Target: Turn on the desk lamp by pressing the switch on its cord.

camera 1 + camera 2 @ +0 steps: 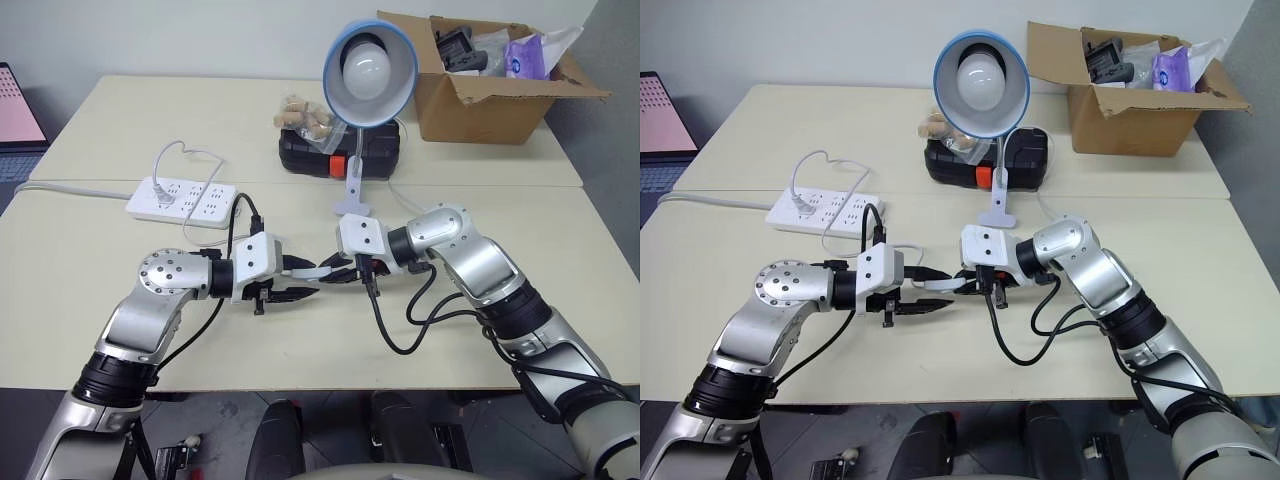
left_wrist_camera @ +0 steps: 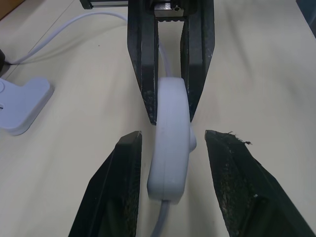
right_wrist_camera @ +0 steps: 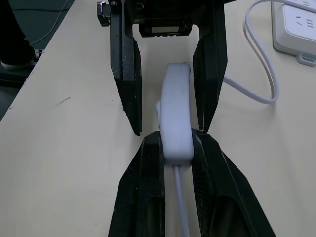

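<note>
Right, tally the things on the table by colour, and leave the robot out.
White: 3 (switch, cord, power strip)
Blue: 1 (desk lamp)
Black: 1 (case)
Brown: 1 (cardboard box)
Total: 6

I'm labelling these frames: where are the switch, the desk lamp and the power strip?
switch [image 2: 170, 143]: left wrist view, middle of its white body.
desk lamp [image 1: 368, 63]: left eye view, on the globe bulb inside the blue shade.
power strip [image 1: 180, 200]: left eye view, on its socket face.
</note>
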Tool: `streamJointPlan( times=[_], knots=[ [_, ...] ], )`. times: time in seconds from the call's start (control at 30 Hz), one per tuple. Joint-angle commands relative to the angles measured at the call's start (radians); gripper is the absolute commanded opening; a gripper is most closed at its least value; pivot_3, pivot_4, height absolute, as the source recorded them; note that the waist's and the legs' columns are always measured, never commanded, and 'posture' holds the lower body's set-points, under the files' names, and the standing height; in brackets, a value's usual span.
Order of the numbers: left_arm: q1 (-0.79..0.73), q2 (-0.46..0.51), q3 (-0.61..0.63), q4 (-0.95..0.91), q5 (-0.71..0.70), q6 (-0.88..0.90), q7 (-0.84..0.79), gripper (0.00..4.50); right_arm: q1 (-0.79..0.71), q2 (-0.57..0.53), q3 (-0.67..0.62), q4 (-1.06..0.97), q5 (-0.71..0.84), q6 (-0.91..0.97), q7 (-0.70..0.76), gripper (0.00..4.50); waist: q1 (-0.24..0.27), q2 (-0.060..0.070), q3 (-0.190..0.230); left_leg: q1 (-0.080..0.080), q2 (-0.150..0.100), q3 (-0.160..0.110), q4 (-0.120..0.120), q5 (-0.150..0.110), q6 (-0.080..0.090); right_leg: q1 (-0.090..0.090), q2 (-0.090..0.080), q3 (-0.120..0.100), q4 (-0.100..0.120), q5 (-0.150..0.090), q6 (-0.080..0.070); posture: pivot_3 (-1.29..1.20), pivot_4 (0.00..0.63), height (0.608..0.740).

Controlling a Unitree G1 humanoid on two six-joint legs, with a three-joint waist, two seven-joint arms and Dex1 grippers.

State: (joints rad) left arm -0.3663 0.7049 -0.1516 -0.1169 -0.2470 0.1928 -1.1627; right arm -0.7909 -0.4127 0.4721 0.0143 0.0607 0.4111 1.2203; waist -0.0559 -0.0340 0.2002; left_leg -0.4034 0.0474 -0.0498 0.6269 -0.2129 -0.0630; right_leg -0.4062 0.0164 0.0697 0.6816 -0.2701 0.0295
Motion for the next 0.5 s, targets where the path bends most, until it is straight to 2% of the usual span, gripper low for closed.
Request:
streamJointPlan(
  times=[0.03,0.3,0.5],
  knots=[
    [-0.019,0.001,0.002,-0.009,0.012,-0.013,0.009,2.08,-0.014,-0.003,-0.007,-0.028,0.008,-0.006,0.006,0.38,0.0,0.0,0.0,0.0,0.0,0.0,0.0,0.0,0.0,0.0,0.0,0.0,0.0,0.0,0.0,0.0,0.15,0.74],
    [-0.04,-0.014,0.003,0.02,0.041,-0.037,0.032,0.64,-0.013,-0.003,-0.006,-0.028,0.009,-0.007,0.006,0.38,0.0,0.0,0.0,0.0,0.0,0.0,0.0,0.0,0.0,0.0,0.0,0.0,0.0,0.0,0.0,0.0,0.15,0.74],
    [-0.051,-0.02,0.003,0.034,0.048,-0.051,0.03,0.54,-0.013,-0.005,-0.006,-0.027,0.01,-0.01,0.007,0.38,0.0,0.0,0.0,0.0,0.0,0.0,0.0,0.0,0.0,0.0,0.0,0.0,0.0,0.0,0.0,0.0,0.15,0.74]
  ],
)
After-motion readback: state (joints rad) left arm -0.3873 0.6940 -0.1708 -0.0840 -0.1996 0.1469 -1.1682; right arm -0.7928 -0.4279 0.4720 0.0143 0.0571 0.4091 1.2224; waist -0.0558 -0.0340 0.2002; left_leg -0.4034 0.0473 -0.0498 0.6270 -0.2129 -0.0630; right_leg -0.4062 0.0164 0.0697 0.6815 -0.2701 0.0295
